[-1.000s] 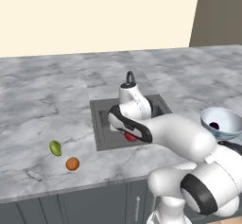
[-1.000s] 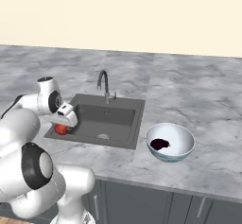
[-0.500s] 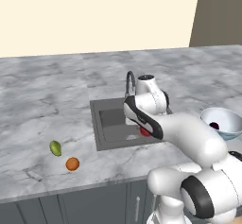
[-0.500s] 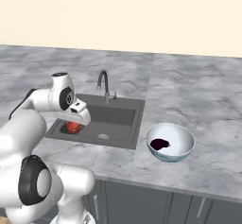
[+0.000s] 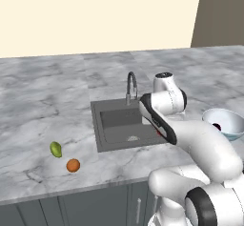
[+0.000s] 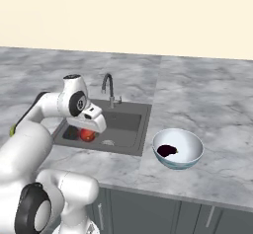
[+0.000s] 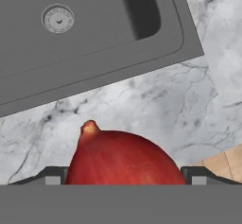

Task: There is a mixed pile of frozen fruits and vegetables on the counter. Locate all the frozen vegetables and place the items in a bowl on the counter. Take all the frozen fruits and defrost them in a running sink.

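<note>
You see the gripper [image 6: 87, 135] above the sink [image 6: 129, 122], its fingers spread wide around a shiny red onion [image 7: 124, 159] — in the hand view the two dark tips sit just outside either flank of the onion, whose pointed tip leans up and to the left. In the right base view the onion shows as a red ball tucked under the white hand, over the left part of the basin. In the left base view only a sliver of red peeks out beside the arm, near the sink's right rim. The hand view looks down on the grey basin with its round drain [image 7: 57, 18] and on the veined marble counter [image 7: 142, 98] beside it. To the right of the sink you find the pale blue-white bowl [image 6: 189, 154] standing on the counter, with the dark purple eggplant [image 6: 167, 150] lying inside it. On the counter well to the left of the sink, the yellow-green fruit [image 5: 56, 149] and the orange ball [image 5: 73, 165] lie near each other, apart — the orange one nearer the counter's front edge. The curved metal tap [image 5: 130, 84] rises at the back of the basin.
</note>
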{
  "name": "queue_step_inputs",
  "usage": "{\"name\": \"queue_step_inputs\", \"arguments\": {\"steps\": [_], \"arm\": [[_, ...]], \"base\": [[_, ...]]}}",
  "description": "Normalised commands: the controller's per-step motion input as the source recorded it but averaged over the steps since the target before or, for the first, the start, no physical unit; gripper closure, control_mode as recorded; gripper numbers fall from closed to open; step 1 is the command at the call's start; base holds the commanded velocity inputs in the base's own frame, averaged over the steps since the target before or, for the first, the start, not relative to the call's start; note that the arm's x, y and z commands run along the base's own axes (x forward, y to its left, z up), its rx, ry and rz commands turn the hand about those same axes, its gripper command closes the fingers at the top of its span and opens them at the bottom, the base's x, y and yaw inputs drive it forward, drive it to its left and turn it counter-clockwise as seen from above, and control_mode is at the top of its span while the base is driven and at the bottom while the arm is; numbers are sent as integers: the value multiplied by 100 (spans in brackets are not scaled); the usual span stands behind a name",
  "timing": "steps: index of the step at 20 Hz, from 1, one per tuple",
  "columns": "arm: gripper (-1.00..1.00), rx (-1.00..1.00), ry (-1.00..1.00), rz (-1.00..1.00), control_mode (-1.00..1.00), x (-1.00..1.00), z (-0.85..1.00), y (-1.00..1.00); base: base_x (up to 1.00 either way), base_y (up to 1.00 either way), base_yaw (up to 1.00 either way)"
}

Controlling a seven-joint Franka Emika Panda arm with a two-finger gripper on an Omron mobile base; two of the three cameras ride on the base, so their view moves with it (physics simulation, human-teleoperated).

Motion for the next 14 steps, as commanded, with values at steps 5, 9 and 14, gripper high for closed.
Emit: {"name": "queue_step_inputs", "arguments": {"steps": [5, 9, 14], "arm": [[100, 0, 0, 0, -100, -3, 36, -67], [100, 0, 0, 0, -100, -2, 46, -65], [100, 1, 1, -3, -100, -16, 43, -70]], "base": [[0, 0, 0], [0, 0, 0], [0, 0, 0]]}}
